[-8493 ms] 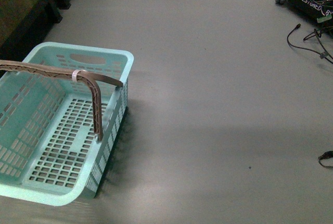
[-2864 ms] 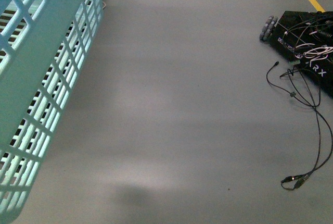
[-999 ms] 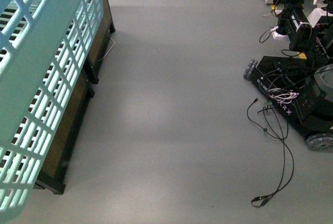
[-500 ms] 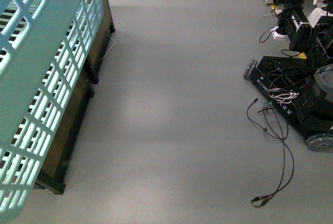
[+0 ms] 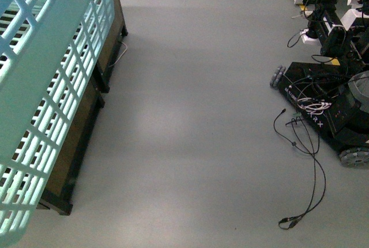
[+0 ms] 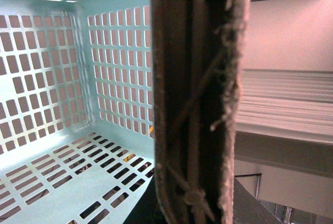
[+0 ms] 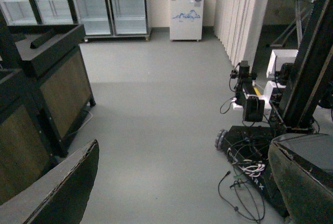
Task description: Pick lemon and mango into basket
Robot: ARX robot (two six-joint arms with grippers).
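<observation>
Teal plastic fills the left of the front view: one basket, hanging close to the camera above the grey floor, its slotted wall tilted across two dark cabinets behind it. At the right stands one black wheeled base; I count two of its wheels. It carries white lettering too small for me to read. One thin black cable trails from it over the floor and ends in a small plug.

In the left wrist view the brown ribbed handle runs straight down the middle, right against the lens, with frayed fibres along one edge. Behind it I see into the basket: two slotted walls meeting at a corner and a slotted floor, nothing lying on the part that shows. The handle blocks so much that I cannot tell how the left gripper's jaws stand.

In the right wrist view the right gripper has its jaws spread wide, with nothing between them. Its two dark fingers sit at opposite lower corners. Beyond, I count four glass fridge doors in a row along the far wall, the outermost cut by the edge. Beside them is one white chest freezer with a blue lid; its blue logo is unreadable. The black base shows here too, with white and black wires piled on it.
</observation>
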